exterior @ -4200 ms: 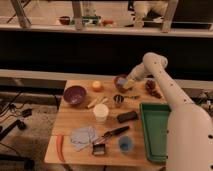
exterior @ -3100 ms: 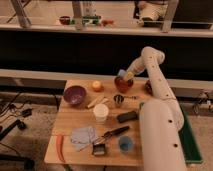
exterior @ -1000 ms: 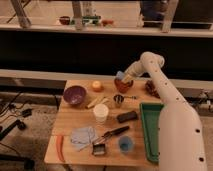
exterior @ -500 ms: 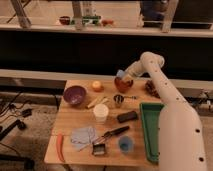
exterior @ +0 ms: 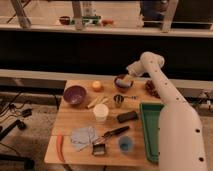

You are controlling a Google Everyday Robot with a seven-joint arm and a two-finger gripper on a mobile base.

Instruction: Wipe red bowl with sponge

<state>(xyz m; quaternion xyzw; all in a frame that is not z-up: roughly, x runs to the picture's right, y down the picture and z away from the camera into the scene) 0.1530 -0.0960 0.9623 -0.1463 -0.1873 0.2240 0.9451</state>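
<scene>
A small dark red bowl (exterior: 120,84) sits at the back of the wooden table (exterior: 75,120), right of centre. My gripper (exterior: 127,80) reaches down from the white arm (exterior: 160,90) into the bowl's right side. It is shut on a light blue sponge (exterior: 128,78), which rests against the bowl's inside. The tan fingers show at the bowl's right rim.
A larger purple bowl (exterior: 74,95) sits at the back left, with an orange (exterior: 96,86) beside it. A white cup (exterior: 101,112), metal cup (exterior: 118,100), black block (exterior: 127,116), blue cup (exterior: 125,144), grey cloth (exterior: 82,136) and green tray (exterior: 150,130) fill the table.
The gripper with the sponge has shifted slightly down and to the right over the red bowl. Nothing else on the table has moved.
</scene>
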